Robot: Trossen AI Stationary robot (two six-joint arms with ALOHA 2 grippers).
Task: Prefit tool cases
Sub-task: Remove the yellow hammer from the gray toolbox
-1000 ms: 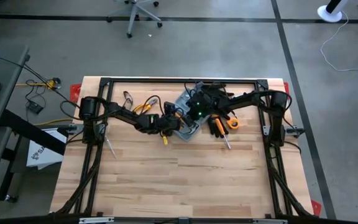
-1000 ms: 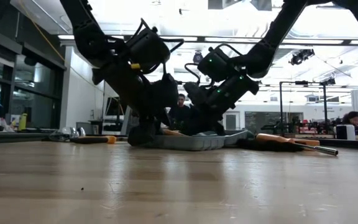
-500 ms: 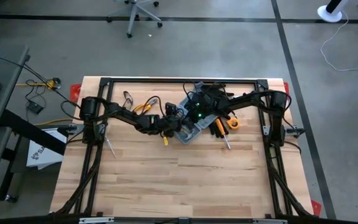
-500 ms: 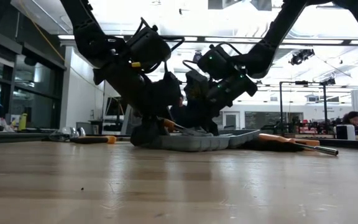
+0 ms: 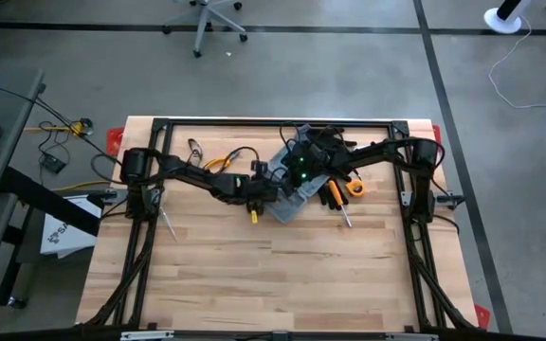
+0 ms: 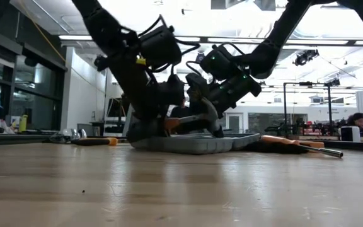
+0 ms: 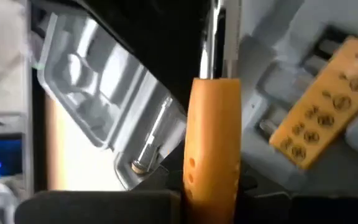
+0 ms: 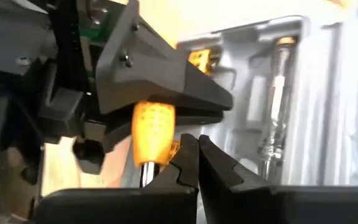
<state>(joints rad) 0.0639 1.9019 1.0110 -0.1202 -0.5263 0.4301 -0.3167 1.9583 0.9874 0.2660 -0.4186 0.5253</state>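
Lying open near the far middle of the pale butcher-block table (image 5: pixel 254 275), the tool case (image 5: pixel 290 201) is a shallow grey-blue plastic tray with rounded corners, its inside moulded into smooth, shaped recesses; from the low camera it reads as a low, flat-bottomed shell with a ribbed side wall (image 6: pixel 191 144). In the left wrist view one recess cradles a slim chromed metal piece (image 7: pixel 149 144), and a flat yellow-orange plastic holder (image 7: pixel 321 102) dotted with small round holes sits in another pocket. The left gripper (image 5: pixel 254 192) reaches in from the case's left edge, its dark fingers clamped on a tool with a rounded, matte orange handle (image 7: pixel 211 140) from which a bright steel shank (image 7: pixel 214 37) runs on toward the case. The right gripper (image 5: pixel 297 172) hangs over the far part of the case, its two black, wedge-shaped fingers (image 8: pixel 194 163) pressed together with nothing between them, just beside that same orange handle (image 8: pixel 153 132). To the right of the case, on the bare wood, lie black work gloves (image 5: pixel 333 192) and another orange-handled tool (image 5: pixel 354 187) with a long metal shaft. Angular black parts of the left gripper fill the left part of the right wrist view.
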